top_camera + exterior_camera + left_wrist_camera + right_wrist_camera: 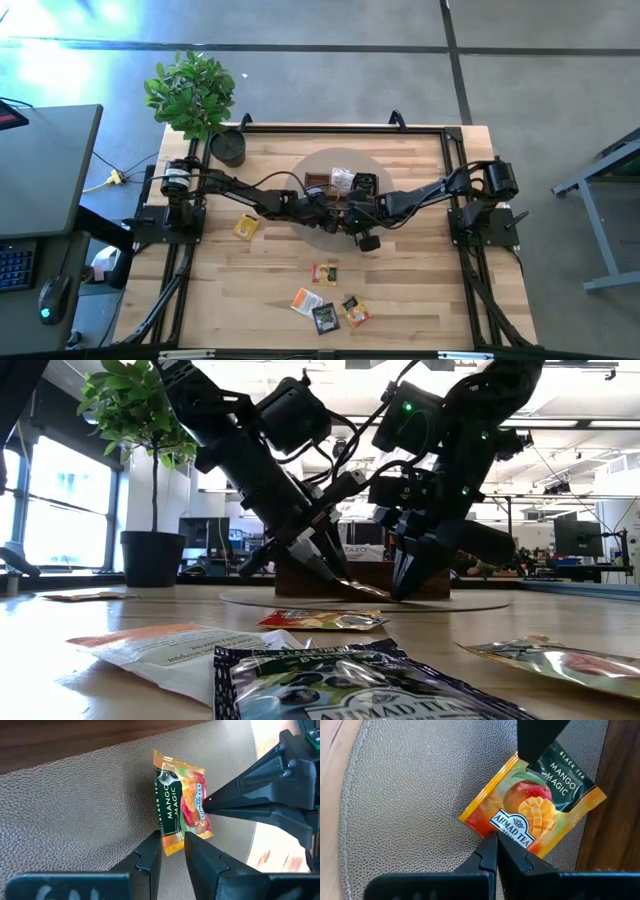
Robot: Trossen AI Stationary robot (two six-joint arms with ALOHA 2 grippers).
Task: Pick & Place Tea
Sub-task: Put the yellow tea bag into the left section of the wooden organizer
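Note:
An orange mango tea packet (182, 800) (532, 812) sits over the round grey mat (340, 158) at the table's middle, in front of the wooden tray (312, 180). My left gripper (173, 851) (333, 212) is partly open at the packet's end. My right gripper (495, 840) (352, 216) is shut, its tips against the packet's opposite side. More tea packets lie flat on the table: a yellow one (246, 226), an orange one (324, 273), and a white-and-orange one (306, 300), a black one (325, 318) and another orange one (355, 312) near the front edge. My left gripper has the packet's short orange end (172, 846) between its two fingers, slanting down from the table's left. The foil is dented beside the finger (555, 802). My right gripper touches the packet's logo edge (204, 804) with its shut fingertips, slanting down from the right. Whether that edge lies between the fingers, I cannot tell.
The tray holds a few packets (343, 180). A potted plant (228, 148) stands at the far left corner. Bare wood lies to the left and right of the mat. The black packet (330, 680) lies close before the low camera.

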